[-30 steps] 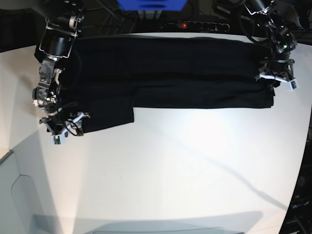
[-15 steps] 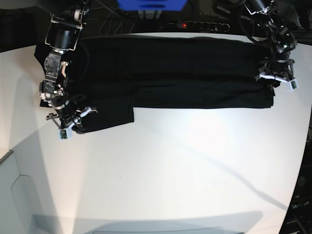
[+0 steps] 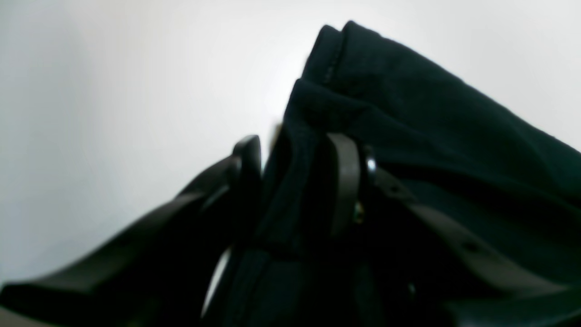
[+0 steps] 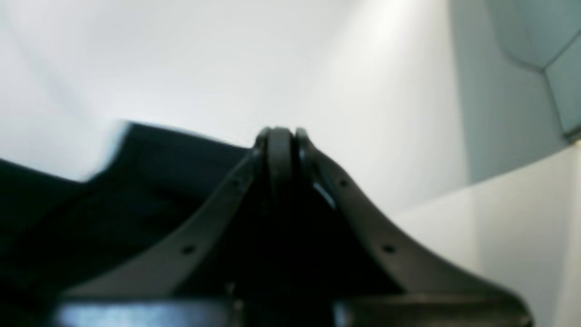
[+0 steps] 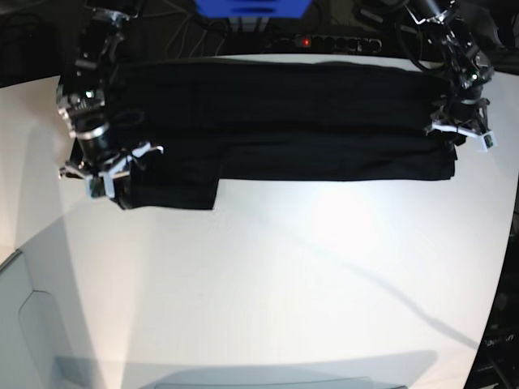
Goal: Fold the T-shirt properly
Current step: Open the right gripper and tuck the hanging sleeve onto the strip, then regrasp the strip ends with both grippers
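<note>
The black T-shirt (image 5: 284, 121) lies as a long band along the far side of the white table (image 5: 284, 284), with one sleeve (image 5: 174, 186) sticking out toward the front at the left. My right gripper (image 5: 109, 174) sits at that sleeve's left edge. In the right wrist view its tips (image 4: 279, 136) are pressed shut, a thin dark strip is pinched between them, and the cloth (image 4: 150, 181) runs off to the left. My left gripper (image 5: 458, 134) is at the band's right end. It is part open around a fold of the T-shirt (image 3: 431, 113), with cloth not filling the gap between its fingers (image 3: 295, 154).
A power strip (image 5: 324, 40) with a red light, cables and a blue object (image 5: 251, 8) sit behind the table's far edge. A pale grey panel (image 5: 32, 324) lies at the front left corner. The table's right edge curves close to the left arm.
My right gripper went from open to shut at the sleeve edge and moved away from the front, drawing the sleeve's lower edge up with it. The left gripper has not moved.
</note>
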Controlling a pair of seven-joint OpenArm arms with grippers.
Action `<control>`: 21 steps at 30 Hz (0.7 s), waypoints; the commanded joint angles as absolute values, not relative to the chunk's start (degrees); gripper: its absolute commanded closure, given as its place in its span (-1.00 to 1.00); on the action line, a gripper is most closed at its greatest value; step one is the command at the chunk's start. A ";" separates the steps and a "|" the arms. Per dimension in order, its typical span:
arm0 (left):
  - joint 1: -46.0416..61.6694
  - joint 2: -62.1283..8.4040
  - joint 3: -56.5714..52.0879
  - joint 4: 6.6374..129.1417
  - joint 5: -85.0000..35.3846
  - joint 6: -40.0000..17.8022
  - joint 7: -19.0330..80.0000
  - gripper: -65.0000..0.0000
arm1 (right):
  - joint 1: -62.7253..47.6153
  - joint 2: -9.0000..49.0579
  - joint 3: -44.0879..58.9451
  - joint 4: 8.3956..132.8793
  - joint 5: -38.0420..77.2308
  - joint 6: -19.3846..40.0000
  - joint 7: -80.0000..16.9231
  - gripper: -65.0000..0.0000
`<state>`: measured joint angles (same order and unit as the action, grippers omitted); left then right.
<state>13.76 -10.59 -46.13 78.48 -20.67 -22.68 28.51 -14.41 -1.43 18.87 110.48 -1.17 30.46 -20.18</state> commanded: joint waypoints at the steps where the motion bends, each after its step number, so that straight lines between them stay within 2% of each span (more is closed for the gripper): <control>1: 13.58 -11.47 -46.37 79.34 -20.79 -22.81 28.18 0.31 | -15.43 -1.45 19.56 113.27 -0.04 30.55 -18.33 1.00; 5: 13.49 -11.47 -46.37 79.34 -20.79 -22.81 28.18 0.31 | -21.14 -3.91 21.85 116.70 0.04 34.15 -17.98 1.00; 11: 13.41 -11.65 -46.37 79.34 -20.79 -22.81 28.09 0.31 | -27.56 -8.84 30.02 116.35 1.19 40.00 -10.95 1.00; 21: 13.32 -11.74 -46.37 79.34 -20.79 -22.81 28.09 0.31 | -29.93 -9.00 37.23 114.24 2.07 40.00 -8.92 1.00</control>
